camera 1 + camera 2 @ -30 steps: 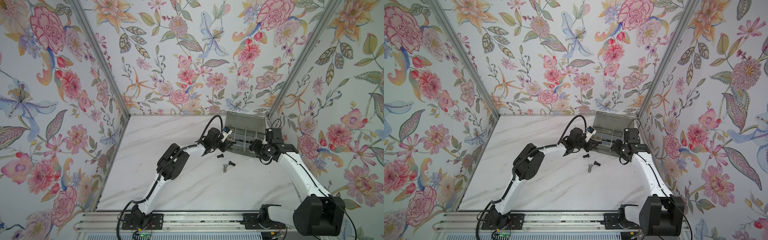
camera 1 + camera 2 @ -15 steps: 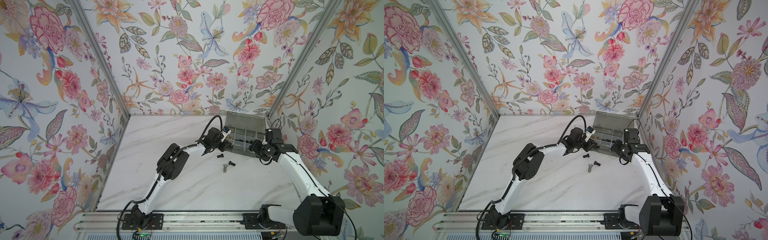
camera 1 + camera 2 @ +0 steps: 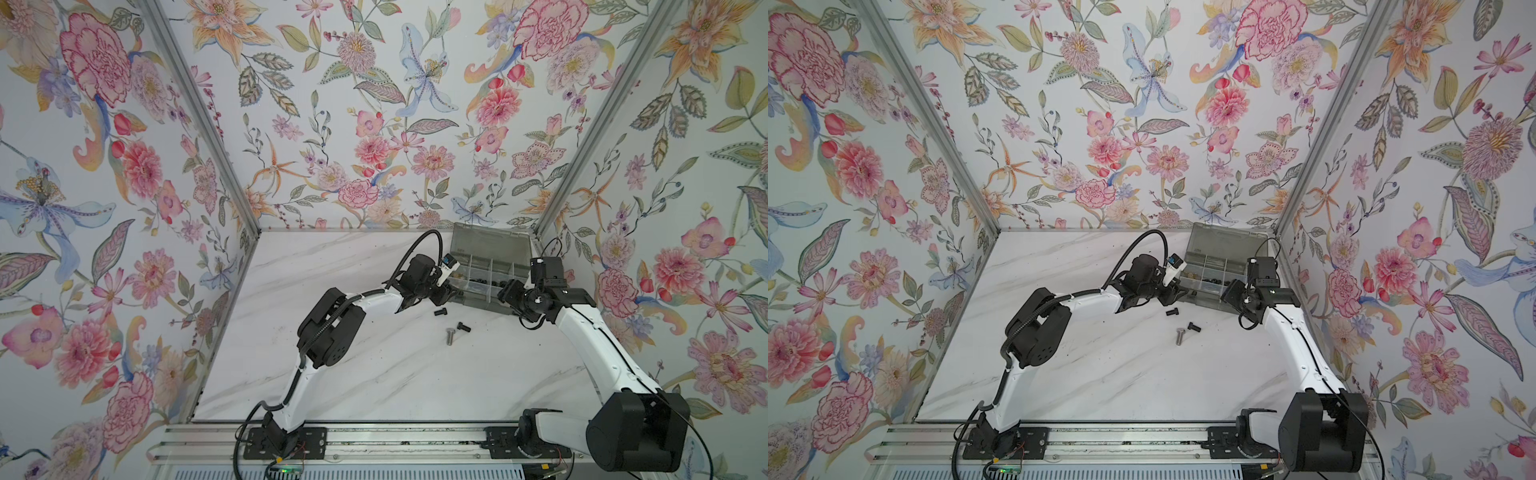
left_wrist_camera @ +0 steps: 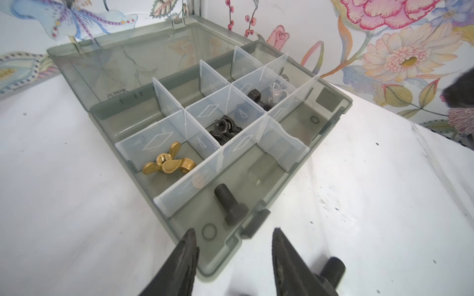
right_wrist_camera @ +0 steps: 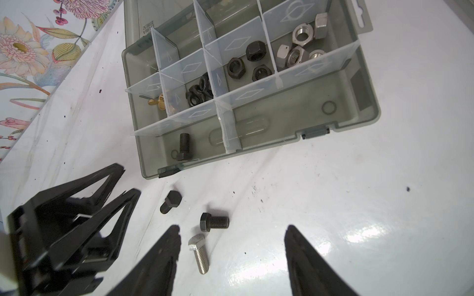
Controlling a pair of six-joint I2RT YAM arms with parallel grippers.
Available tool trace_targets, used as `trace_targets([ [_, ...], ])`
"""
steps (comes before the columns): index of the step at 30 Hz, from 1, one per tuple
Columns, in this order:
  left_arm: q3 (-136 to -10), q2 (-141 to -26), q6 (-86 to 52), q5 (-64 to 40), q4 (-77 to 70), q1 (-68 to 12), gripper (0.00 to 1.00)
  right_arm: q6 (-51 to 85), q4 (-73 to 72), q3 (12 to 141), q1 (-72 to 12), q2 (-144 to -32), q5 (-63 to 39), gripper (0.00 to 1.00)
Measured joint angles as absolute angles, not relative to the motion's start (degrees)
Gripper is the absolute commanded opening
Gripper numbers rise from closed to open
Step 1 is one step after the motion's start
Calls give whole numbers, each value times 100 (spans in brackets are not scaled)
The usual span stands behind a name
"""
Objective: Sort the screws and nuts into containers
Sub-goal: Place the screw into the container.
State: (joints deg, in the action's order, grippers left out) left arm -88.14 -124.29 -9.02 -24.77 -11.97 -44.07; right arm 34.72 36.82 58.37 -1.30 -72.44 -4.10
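The grey organizer box (image 3: 482,302) stands open at the back right, and its compartments are the containers. My left gripper (image 4: 233,229) is open over the box's near corner (image 4: 220,258). Just ahead of it a black screw (image 4: 229,205) lies loose in the front compartment. Other compartments hold brass wing nuts (image 4: 166,164), black wing nuts (image 4: 224,128), black hex nuts (image 5: 252,62) and silver nuts (image 5: 298,43). On the table lie two black screws (image 5: 170,201) (image 5: 214,221) and a silver screw (image 5: 198,252). My right gripper (image 5: 232,226) hangs open near the front right of the box.
The box lid (image 3: 490,245) leans back against the rear wall. Flowered walls close in the marble table (image 3: 374,374) on three sides. Both arms crowd the back right, the left gripper (image 3: 451,295) close to the right gripper (image 3: 509,293).
The left gripper's jaws have opened wider over the box corner. The left arm has shifted a little, the right arm has stayed in place, and the three screws on the table have not moved.
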Motion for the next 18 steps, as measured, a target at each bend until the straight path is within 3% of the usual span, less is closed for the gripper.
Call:
trace_targets([
  [6, -7977, -11520, -528, -2115, -1227, -4407, 55, 3470, 3682, 5837, -130, -7277, -421, 68],
  [18, -7489, -11839, 30, -1503, -847, -4471, 58, 3468, 3680, 5837, -130, -7330, -484, 69],
])
